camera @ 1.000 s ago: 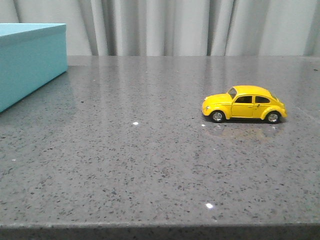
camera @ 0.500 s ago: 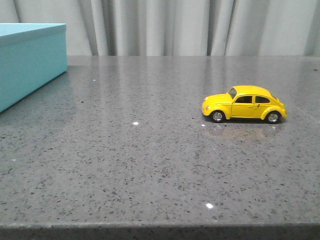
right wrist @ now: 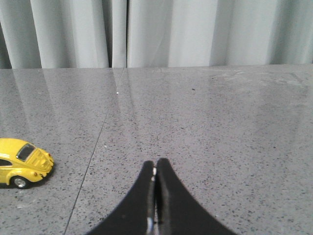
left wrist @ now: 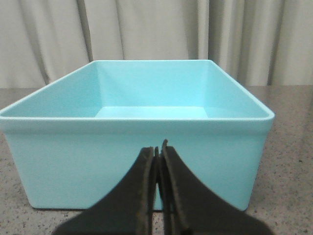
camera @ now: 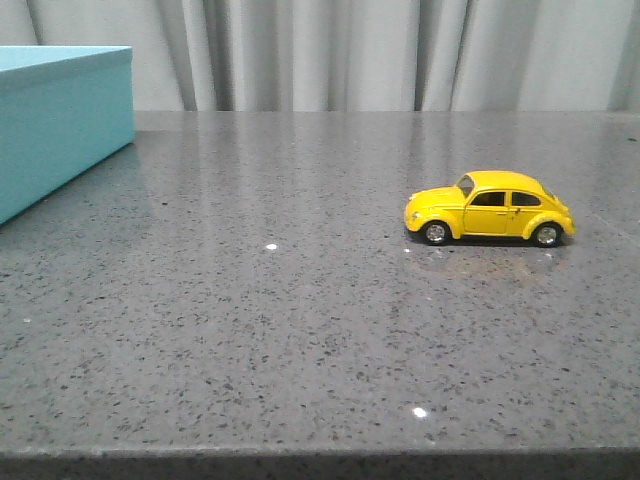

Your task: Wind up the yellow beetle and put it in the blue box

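Note:
The yellow beetle [camera: 490,208] stands on its wheels at the right of the grey table, nose pointing left; its rear end also shows in the right wrist view [right wrist: 22,162]. The blue box [camera: 55,120] sits at the far left, open-topped with nothing inside in the left wrist view [left wrist: 146,112]. My left gripper [left wrist: 157,152] is shut with nothing in it, close in front of the box's near wall. My right gripper [right wrist: 155,164] is shut and holds nothing, over bare table off to one side of the car. Neither gripper shows in the front view.
A grey speckled stone table [camera: 280,320] carries both things, its front edge along the bottom of the front view. Pale curtains [camera: 350,50] hang behind the table. A thin seam line [right wrist: 93,156] runs across the tabletop between the car and my right gripper.

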Tool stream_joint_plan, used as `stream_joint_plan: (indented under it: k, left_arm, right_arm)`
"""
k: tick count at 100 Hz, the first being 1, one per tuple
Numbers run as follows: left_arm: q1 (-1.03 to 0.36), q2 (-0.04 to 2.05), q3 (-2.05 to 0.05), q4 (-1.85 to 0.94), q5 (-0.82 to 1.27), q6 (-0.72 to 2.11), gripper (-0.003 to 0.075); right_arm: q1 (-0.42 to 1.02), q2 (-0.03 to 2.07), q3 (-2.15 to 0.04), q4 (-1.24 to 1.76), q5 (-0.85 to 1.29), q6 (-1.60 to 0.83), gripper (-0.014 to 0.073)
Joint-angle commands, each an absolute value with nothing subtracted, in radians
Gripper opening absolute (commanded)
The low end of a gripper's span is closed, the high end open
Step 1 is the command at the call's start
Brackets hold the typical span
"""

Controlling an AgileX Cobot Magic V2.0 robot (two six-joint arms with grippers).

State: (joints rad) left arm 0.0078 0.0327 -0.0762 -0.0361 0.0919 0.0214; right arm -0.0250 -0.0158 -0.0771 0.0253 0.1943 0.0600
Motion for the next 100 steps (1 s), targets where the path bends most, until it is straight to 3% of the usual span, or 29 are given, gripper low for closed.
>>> stream_joint_plan:
  k: [1,26,36,52,64,100]
  left_arm:
    - [0.007,0.106,-0.177,-0.036,0.052,0.014,-0.002]
    - [0.005,0.318,-0.391,-0.036,0.156,0.014,0.0007]
    - [0.005,0.399,-0.467,-0.036,0.185,0.014,0.0126]
    - [0.005,0.503,-0.556,-0.038,0.196,0.014,0.0293]
    - [0.005,0.553,-0.586,-0.038,0.198,0.014,0.0307]
    - [0.005,0.579,-0.586,-0.038,0.188,0.014,0.0302]
  right_arm:
    - [-0.029,0.008,-0.185,0.036,0.235,0.056,-0.0066]
    - [-0.029,0.144,-0.388,0.053,0.479,0.056,-0.0061]
    - [-0.029,0.208,-0.444,0.053,0.511,0.056,0.0002]
    - [-0.028,0.315,-0.519,0.054,0.524,0.056,0.0213]
    - [-0.028,0.398,-0.576,0.054,0.557,0.056,0.0299]
    - [-0.028,0.488,-0.609,0.055,0.449,0.056,0.0297]
